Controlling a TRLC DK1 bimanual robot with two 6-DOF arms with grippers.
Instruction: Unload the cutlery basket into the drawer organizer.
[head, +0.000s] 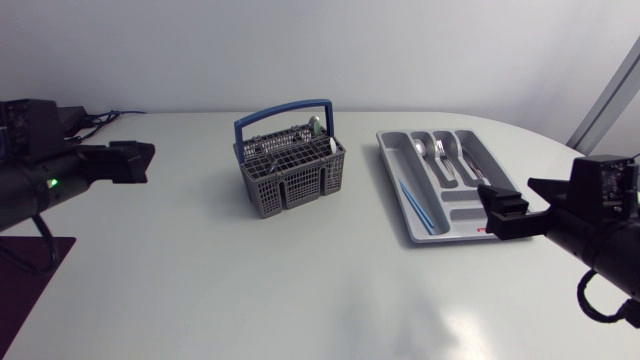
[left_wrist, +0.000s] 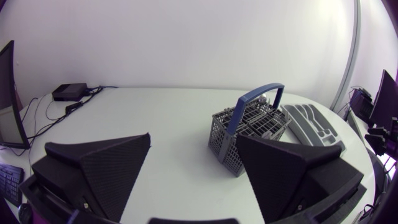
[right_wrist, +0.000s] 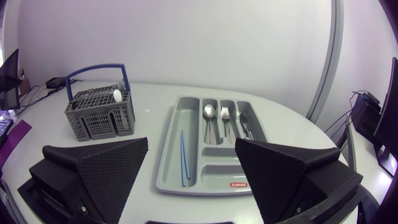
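A grey cutlery basket (head: 292, 172) with a blue handle (head: 285, 111) stands mid-table, holding a few utensils, one with a pale round end (head: 316, 125). To its right lies the grey drawer organizer (head: 412, 218) with a spoon (head: 419, 150), a fork (head: 441, 155), a knife and two blue sticks (head: 413, 200) in its slots. My left gripper (head: 135, 161) hovers open at the far left, well away from the basket (left_wrist: 249, 134). My right gripper (head: 503, 213) is open beside the organizer's near right corner, with the organizer (right_wrist: 193, 180) ahead of its fingers (right_wrist: 93, 168).
Bare white table stretches in front of the basket and organizer. A dark mat (head: 35, 270) lies at the table's left edge beneath the left arm. In the right wrist view the basket (right_wrist: 101, 113) sits to the left of the organizer.
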